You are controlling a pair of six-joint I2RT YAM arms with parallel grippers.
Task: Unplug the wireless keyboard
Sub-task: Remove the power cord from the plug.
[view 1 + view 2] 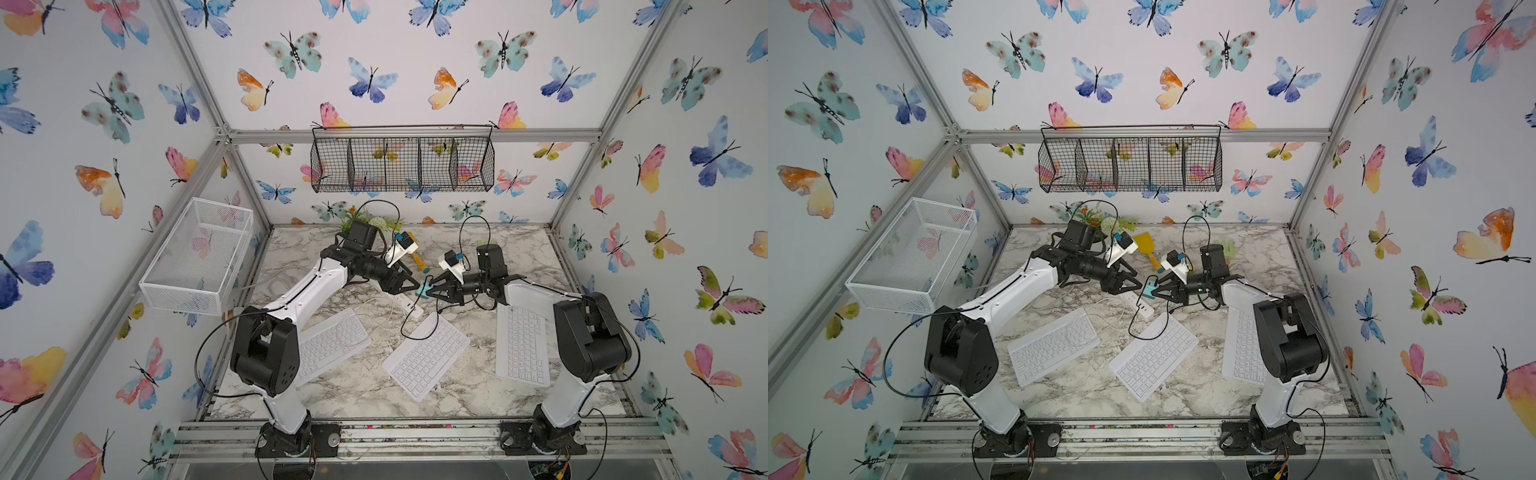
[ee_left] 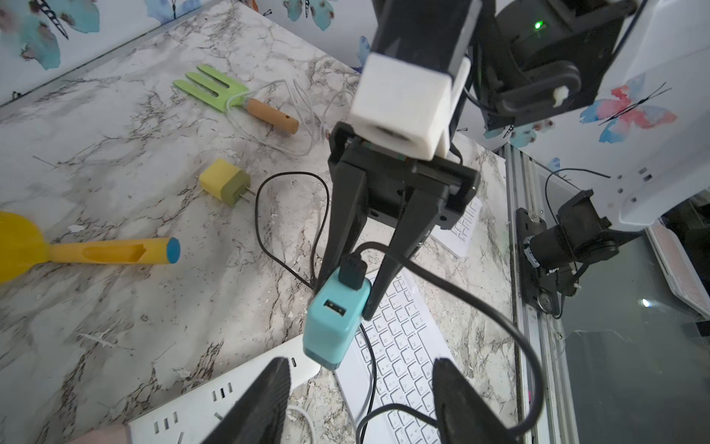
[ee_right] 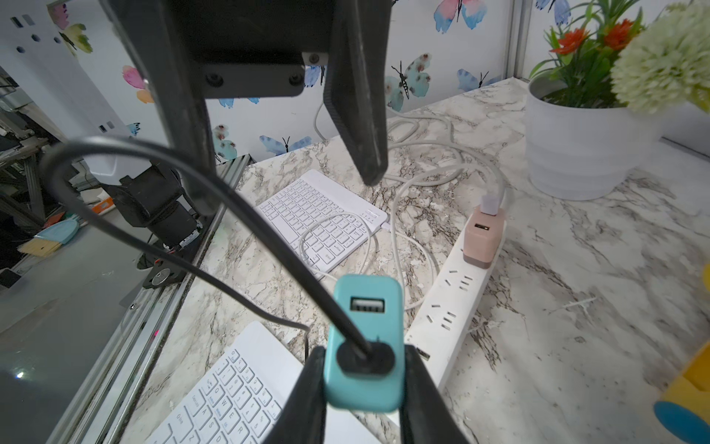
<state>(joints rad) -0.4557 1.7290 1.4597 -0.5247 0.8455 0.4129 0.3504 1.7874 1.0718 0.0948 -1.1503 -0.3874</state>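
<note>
A teal charger [image 1: 424, 289] [image 2: 334, 319] [image 3: 388, 330] hangs well above the end of the white power strip [image 2: 192, 411] [image 3: 453, 303]. My right gripper [image 3: 365, 351] [image 1: 430, 291] is shut on its sides. Its prongs are hidden. A black cable [image 2: 480, 307] [image 1: 405, 328] is plugged into the charger's top and runs down to the middle white keyboard [image 1: 426, 357] [image 1: 1152, 357]. My left gripper [image 2: 363, 363] [image 1: 413, 286] faces the charger from the other side. It is open, with fingertips just short of the charger and nothing between them.
Two more white keyboards lie left [image 1: 332, 345] and right [image 1: 521, 345]. A pink charger [image 3: 482, 238] with a white cable sits in the strip. A yellow charger [image 2: 224, 184], yellow shovel [image 2: 111, 251], green fork [image 2: 215, 86] and white plant pot [image 3: 584, 153] lie behind.
</note>
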